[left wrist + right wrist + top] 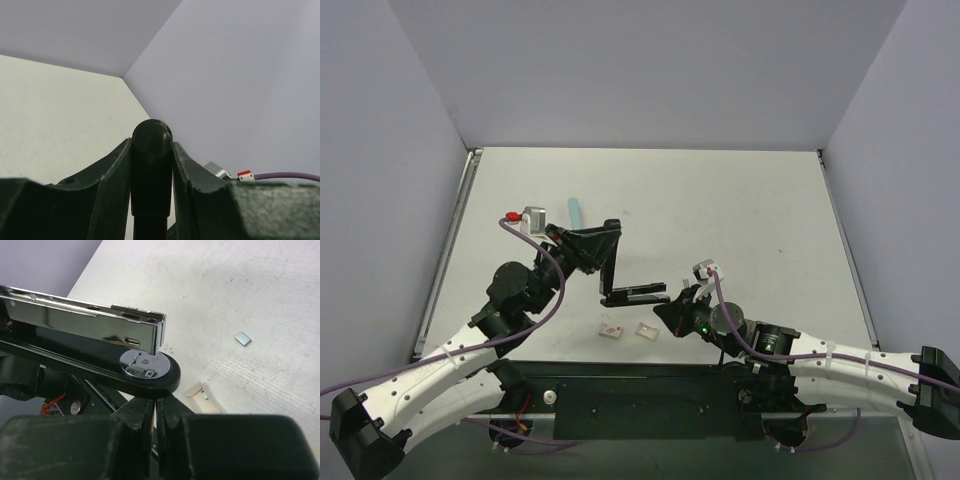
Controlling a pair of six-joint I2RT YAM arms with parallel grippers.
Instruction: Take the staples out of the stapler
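Gripping the stapler (633, 292) with the left fingers (604, 243): roughly half spread, clamped either side of the rounded black end of the raised top arm, at 11 o'clock from the base. Held in the air above the counter (740, 200), swung open into an L, base level, shiny staple channel bare along the top. Beside it the right fingers (671, 306), pressed fully together, empty, tip just beside the front end of the base at the stapler's 4 o'clock, below the round metal plate. Two small pale bits (611, 330) at 6 o'clock of the stapler, a pale blue bar (574, 210) at 11 o'clock. Risks from here: swinging or tipping the base by prodding with closed fingers, so twisting the top arm out of the left grip; scattering staples over the counter by a hasty pull on the channel; jamming the spring pusher by pushing off-line. No telling from these views of any staples left inside
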